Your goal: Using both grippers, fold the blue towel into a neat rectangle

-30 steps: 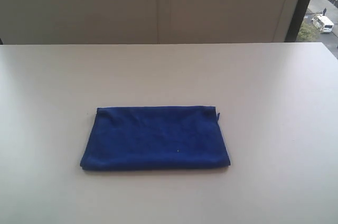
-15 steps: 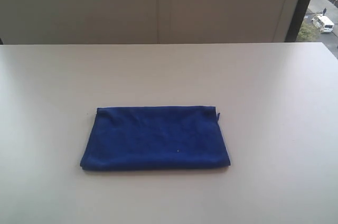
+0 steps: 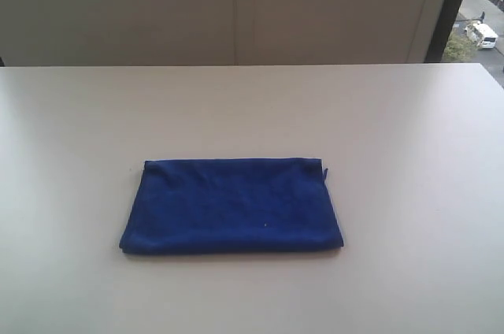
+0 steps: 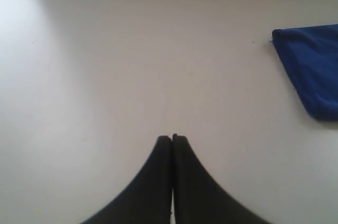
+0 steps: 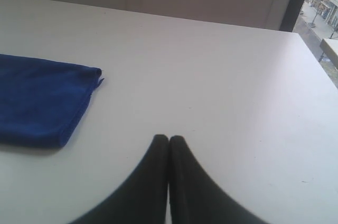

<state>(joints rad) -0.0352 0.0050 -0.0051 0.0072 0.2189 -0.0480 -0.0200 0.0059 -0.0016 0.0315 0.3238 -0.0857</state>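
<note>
Since both claws are pressed fully shut with nothing between their tips, we read this as a moment between grips, not a grasp in progress. The left claw (image 4: pixel 172 137) hangs over bare table (image 4: pixel 105 49), its two dark fingers meeting tip to tip. The right claw (image 5: pixel 168 137) stands the same way, closed and empty.

Outward from each claw, the blue towel (image 3: pixel 231 205) lies well apart, ahead and inward toward the other arm, so it sits between the two and touches neither. It rests flat on the table as a fairly even rectangle. Its rim looks layered, and a small tab of cloth sticks out by the far right corner.

We judge the fold largely done; what may remain is one more halving or a tidy of the edges. To do that well, we would spread both claws wide before coming down, not after. Each claw should take the corner on its own side of the same edge and pinch every layer there, because catching only the top sheet would likely peel the fold open. We would then lift low, carry both corners across at one pace, and lay edge on edge. The soft pile may let the layers slide, so a slow release seems wise.
</note>
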